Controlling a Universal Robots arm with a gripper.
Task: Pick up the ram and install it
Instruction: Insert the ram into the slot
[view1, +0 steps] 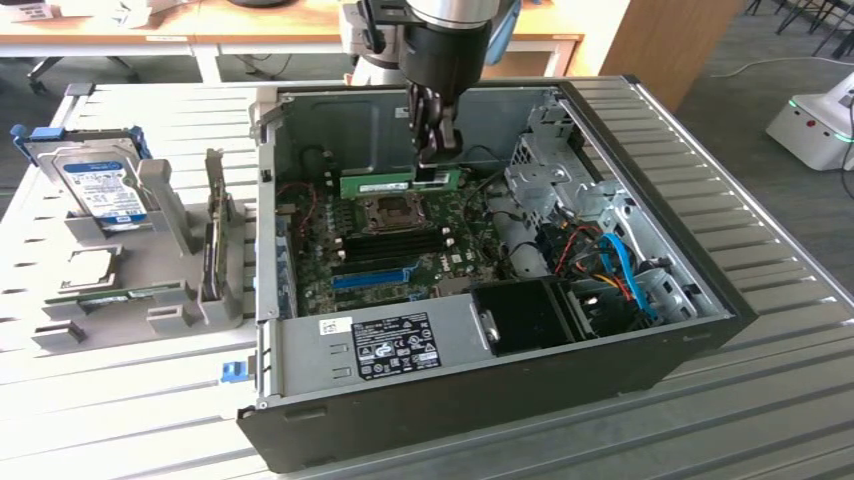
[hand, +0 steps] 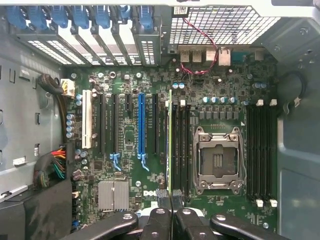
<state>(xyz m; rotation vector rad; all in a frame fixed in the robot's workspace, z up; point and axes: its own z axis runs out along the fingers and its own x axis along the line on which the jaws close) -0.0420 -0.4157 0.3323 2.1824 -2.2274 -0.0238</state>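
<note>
ram (view1: 384, 184): long thin circuit-board stick, green, with a row of small dark chips
gripper (view1: 435, 160): two-fingered metal claw, black throughout
motherboard (hand: 130, 145): flat printed board, dark green, speckled with silver solder points
long slot (hand: 141, 122): narrow plastic strip, bright blue
short slot (hand: 87, 120): narrow plastic strip, plain white
heat sink (hand: 113, 194): square metal block, silver, finely striped by its fins
computer case (view1: 561, 390): boxy metal tower, black outside, grey inside
hard drive (view1: 100, 190): boxy silver unit with a blue-and-white label
cables (view1: 627, 270): flat leads, light blue
table (view1: 774, 400): slatted metal top, light grey, ridged in parallel lines
</note>
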